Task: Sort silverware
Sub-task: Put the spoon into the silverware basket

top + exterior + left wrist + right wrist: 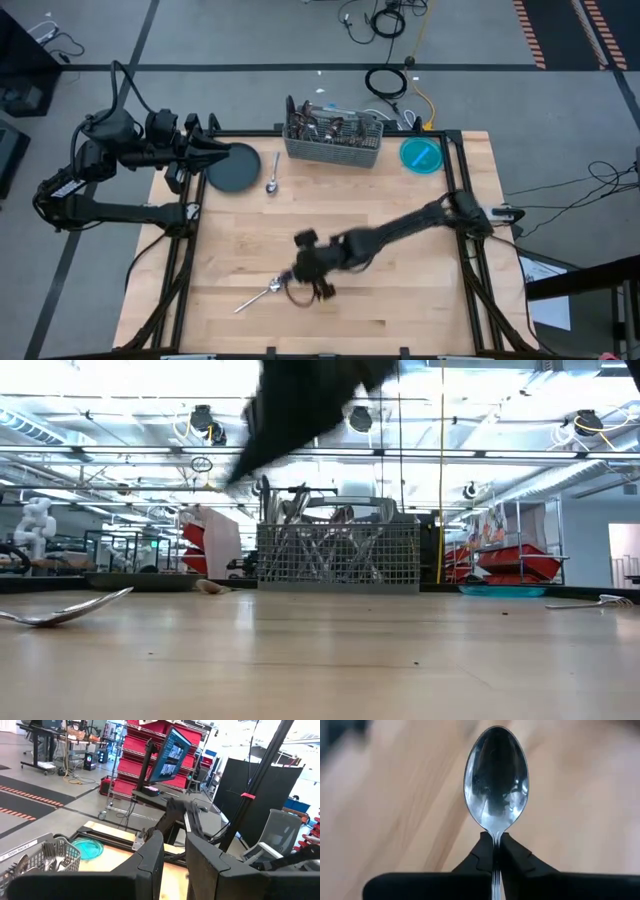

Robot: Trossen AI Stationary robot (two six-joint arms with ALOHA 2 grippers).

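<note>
My right gripper (297,278) hovers over the table's near middle, shut on a shiny spoon (496,777) whose bowl fills the right wrist view. In the high view the gripper hides this spoon. Another spoon (256,298) (60,612) lies flat on the wood just left of that gripper. A third spoon (272,178) lies beside the dark plate (238,168). More silverware stands in the grey mesh caddy (335,140) (338,555) at the far edge. My left gripper (222,150) (174,847) waits open above the plate's left rim. My right gripper pinches the spoon's neck (495,834), just behind the bowl, between its two fingertips (482,855). The fingers lie along the spoon, and the handle runs back between them. The bowl sticks out beyond the tips, clear of the blurred table behind it.
A teal round dish (422,155) (500,589) sits at the far right corner, right of the caddy. A fork (595,601) lies far right in the low view. Black frame rails (470,260) border the table's sides. Bare wood (400,290) spreads over the near right part.
</note>
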